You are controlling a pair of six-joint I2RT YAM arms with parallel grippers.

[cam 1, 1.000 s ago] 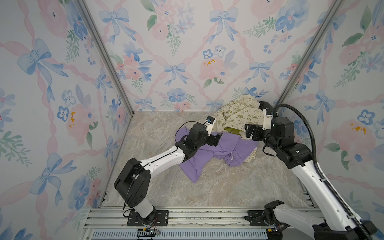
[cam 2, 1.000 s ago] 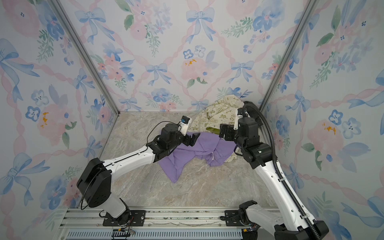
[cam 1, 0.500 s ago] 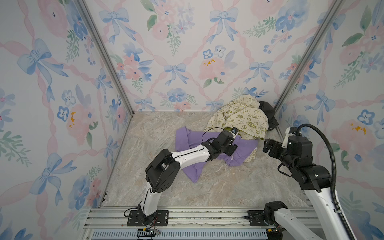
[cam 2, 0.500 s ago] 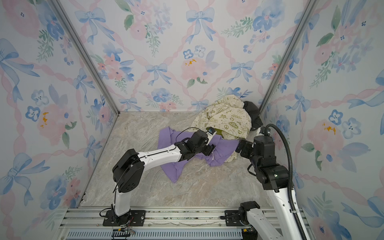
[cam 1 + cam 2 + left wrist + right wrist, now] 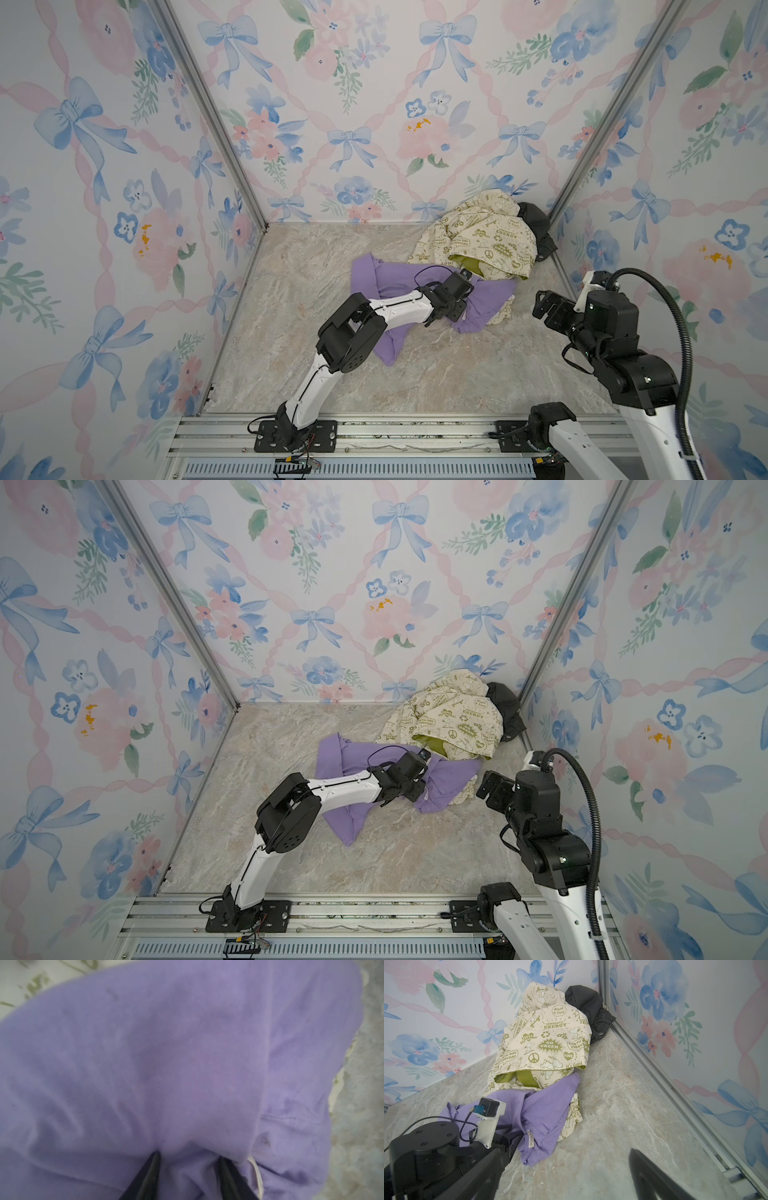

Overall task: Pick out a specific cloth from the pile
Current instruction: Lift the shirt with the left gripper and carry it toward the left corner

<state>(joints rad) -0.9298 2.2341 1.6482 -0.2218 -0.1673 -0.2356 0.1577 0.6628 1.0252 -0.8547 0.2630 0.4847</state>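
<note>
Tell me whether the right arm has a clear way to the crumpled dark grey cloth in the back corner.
Probably yes. The crumpled dark grey cloth lies exposed beside the cream green-printed cloth; bare marble floor runs from the right arm to it, and its jaws stand open.

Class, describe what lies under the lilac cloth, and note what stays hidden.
An edge of cream printed cloth pokes out from under the lilac cloth, resting on the marble floor. How far it runs beneath is covered, as is anything else under there.
</note>
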